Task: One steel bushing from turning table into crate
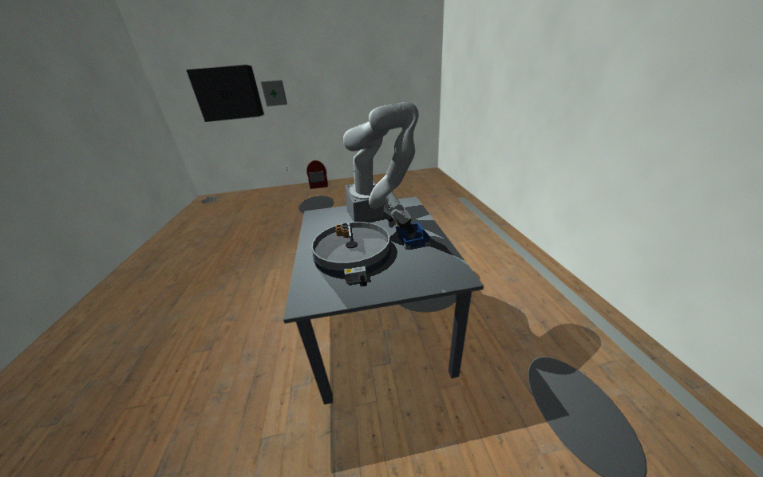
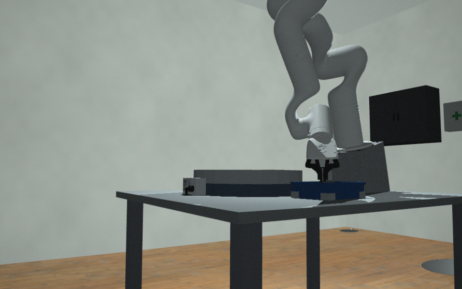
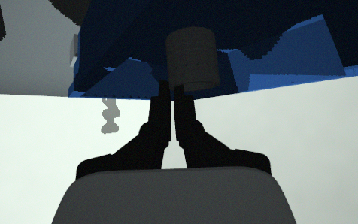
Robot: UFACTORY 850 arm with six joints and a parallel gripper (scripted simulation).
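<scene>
My gripper [image 3: 172, 93] is shut on the wall of a dark steel bushing [image 3: 192, 59], which hangs from the fingertips. It is lowered into the blue crate [image 3: 263, 56], with the fingertips at the crate's rim in the side view [image 2: 322, 177]. The crate [image 1: 412, 239] stands on the table to the right of the round turning table [image 1: 350, 246]. A small cluster of bushings [image 1: 341, 229], some brass-coloured, sits at the far left rim of the turning table. The held bushing is hidden behind the crate wall [image 2: 327, 190] in the side view.
A small control box [image 1: 355, 274] sits at the front edge of the turning table. The robot's base block [image 1: 362, 205] stands behind the turning table and the crate. The turning table has a raised rim [image 2: 247, 182] and a hub in the middle.
</scene>
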